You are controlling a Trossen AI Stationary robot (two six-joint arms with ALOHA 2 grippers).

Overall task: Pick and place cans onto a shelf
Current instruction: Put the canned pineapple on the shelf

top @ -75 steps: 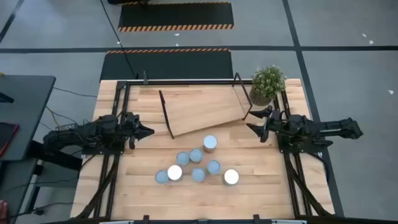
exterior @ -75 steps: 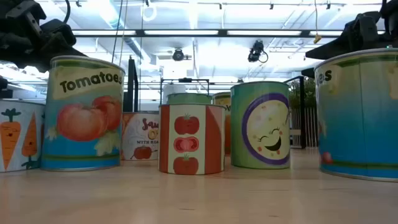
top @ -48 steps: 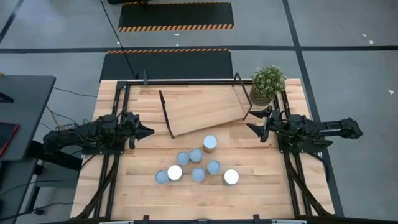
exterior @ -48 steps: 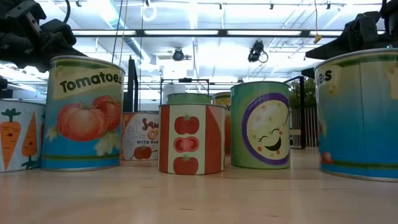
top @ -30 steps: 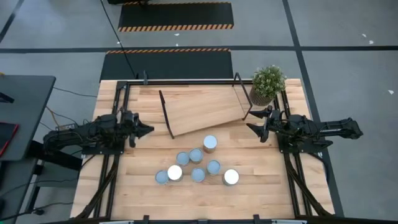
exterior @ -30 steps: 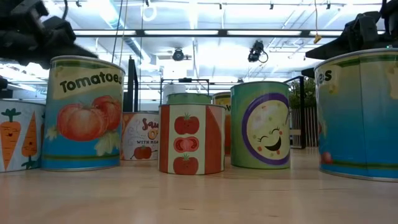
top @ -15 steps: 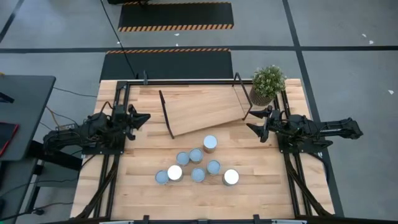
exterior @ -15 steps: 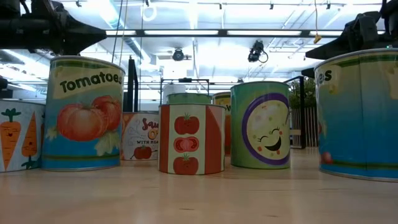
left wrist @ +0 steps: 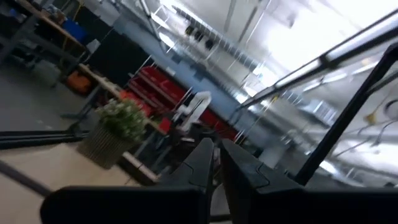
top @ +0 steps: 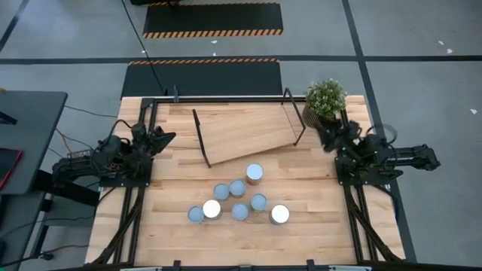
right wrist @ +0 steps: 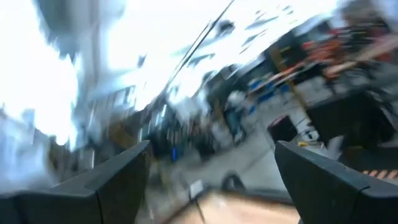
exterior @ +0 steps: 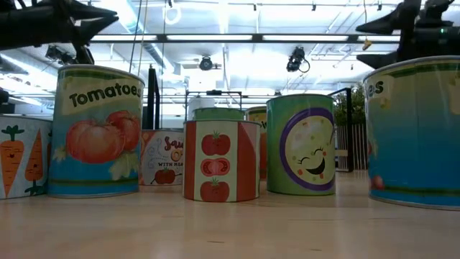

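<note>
Both arms are dark, nearly black, built of jointed segments with bulky housings. The left end effector [left wrist: 214,163] has two long, smooth black fingers tapering to narrow tips. The right end effector [right wrist: 211,171] has two broad, flat black fingers with angular edges.

A potted plant [top: 325,101] stands at the worktop's [top: 316,226] two o'clock corner, its green leaves bushy over a dark pot. The worktop is pale wood planks with a black rail [top: 226,98] along its twelve o'clock edge. Beyond it, at twelve o'clock on the grey floor [top: 422,45], lie two black mats [top: 212,19] edged in orange-and-black stripes. At nine o'clock a dark desk [top: 22,135] juts in. In the low view, ceiling lights [exterior: 237,37] run across the room overhead.
</note>
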